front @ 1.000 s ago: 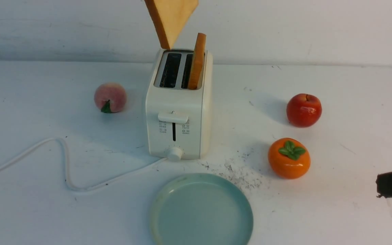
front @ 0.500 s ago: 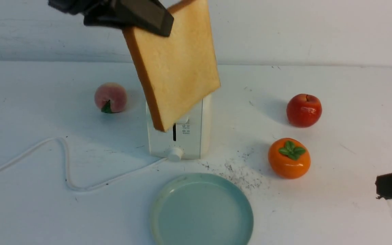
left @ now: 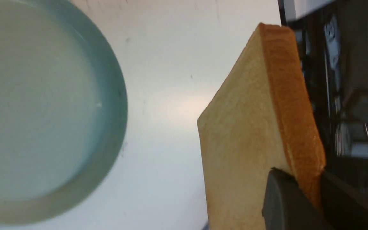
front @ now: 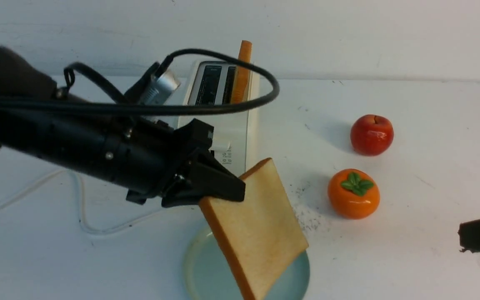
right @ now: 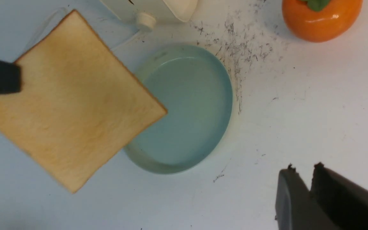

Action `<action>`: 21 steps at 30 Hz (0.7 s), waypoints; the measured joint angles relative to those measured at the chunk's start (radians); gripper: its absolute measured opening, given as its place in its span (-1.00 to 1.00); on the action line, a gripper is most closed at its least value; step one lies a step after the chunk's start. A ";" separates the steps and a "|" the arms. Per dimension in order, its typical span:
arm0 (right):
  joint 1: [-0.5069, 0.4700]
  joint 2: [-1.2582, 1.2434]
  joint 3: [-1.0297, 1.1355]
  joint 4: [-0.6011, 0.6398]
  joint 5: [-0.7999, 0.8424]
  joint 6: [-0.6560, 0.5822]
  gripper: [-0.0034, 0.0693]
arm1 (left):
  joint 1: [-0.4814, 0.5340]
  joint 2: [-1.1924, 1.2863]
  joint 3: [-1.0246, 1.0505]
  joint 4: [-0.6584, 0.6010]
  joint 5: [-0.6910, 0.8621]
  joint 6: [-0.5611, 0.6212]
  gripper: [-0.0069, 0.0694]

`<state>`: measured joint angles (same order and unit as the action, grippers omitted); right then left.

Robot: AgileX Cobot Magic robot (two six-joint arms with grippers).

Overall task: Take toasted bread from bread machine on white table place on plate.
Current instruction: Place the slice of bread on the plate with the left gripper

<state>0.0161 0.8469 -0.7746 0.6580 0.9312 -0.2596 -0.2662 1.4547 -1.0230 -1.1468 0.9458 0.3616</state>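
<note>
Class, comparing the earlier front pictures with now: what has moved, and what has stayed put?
The left gripper, clamped on one toast slice, swung it down from above the toaster to hang tilted over the plate. The second slice, toaster, plate, apple and persimmon stayed.

Golden toast slice (front: pixel 261 233) tilted above teal plate (front: pixel 191 266); second slice (front: pixel 244 71) upright in cream toaster (front: pixel 243 133).
</note>
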 joint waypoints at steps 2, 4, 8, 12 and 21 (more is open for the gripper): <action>0.000 0.000 0.000 0.000 0.001 -0.001 -0.63 | 0.000 0.000 0.049 -0.030 -0.095 0.011 -0.62; 0.000 0.000 0.000 0.000 0.001 -0.001 -0.62 | 0.000 0.002 0.090 -0.053 -0.184 0.015 -0.62; 0.000 0.000 0.000 0.000 0.001 -0.001 -0.61 | 0.000 0.029 0.106 -0.082 -0.221 0.018 -0.62; 0.000 0.000 0.000 -0.001 0.001 -0.001 -0.59 | -0.009 0.093 0.107 -0.135 -0.227 0.027 -0.62; 0.000 0.000 0.000 0.000 0.001 -0.001 -0.57 | -0.125 0.176 0.108 -0.184 -0.369 0.167 -0.62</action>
<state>0.0161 0.8469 -0.7746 0.6577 0.9321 -0.2608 -0.3910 1.6302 -0.9154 -1.3305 0.5767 0.5288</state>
